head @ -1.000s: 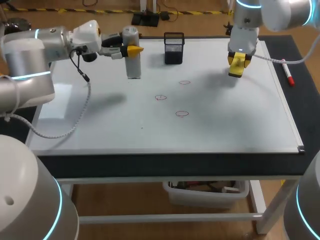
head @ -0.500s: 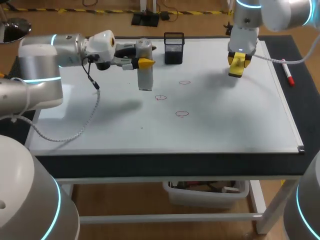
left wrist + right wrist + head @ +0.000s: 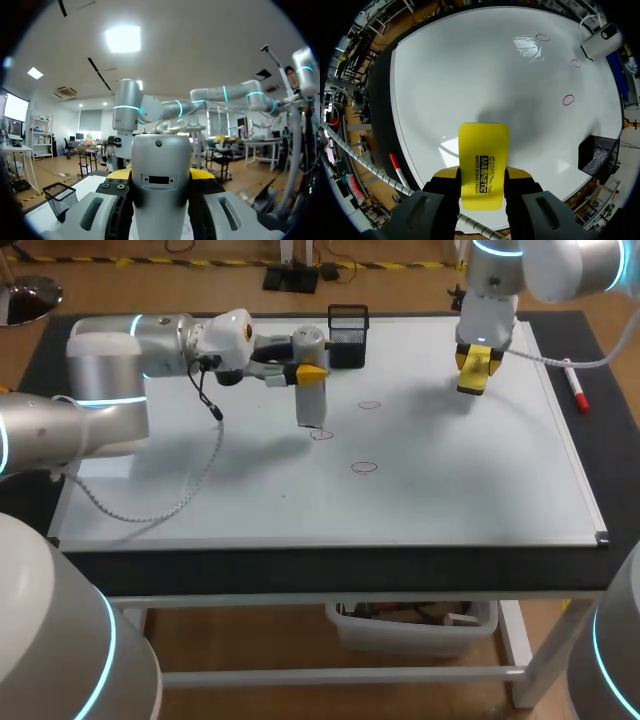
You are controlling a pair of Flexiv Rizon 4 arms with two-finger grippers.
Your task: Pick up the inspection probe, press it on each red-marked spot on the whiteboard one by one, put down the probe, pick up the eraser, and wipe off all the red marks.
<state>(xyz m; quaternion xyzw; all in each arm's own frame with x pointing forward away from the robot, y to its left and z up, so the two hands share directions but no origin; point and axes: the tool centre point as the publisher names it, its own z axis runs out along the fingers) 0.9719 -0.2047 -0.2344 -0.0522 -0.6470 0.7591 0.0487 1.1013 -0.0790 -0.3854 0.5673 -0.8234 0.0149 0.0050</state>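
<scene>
You are gripping the grey probe [image 3: 312, 408] upright in your left hand [image 3: 308, 371], both fingers pressing its sides. That way its lower end is pointing straight down at the leftmost red mark [image 3: 321, 435] on the whiteboard [image 3: 450, 500]; contact cannot be told. Your right hand [image 3: 482, 176] is pinching the yellow eraser [image 3: 483, 142] over the board's far right, probably parked clear of the marks for wiping; the eraser is carrying black print, the probe none.
</scene>
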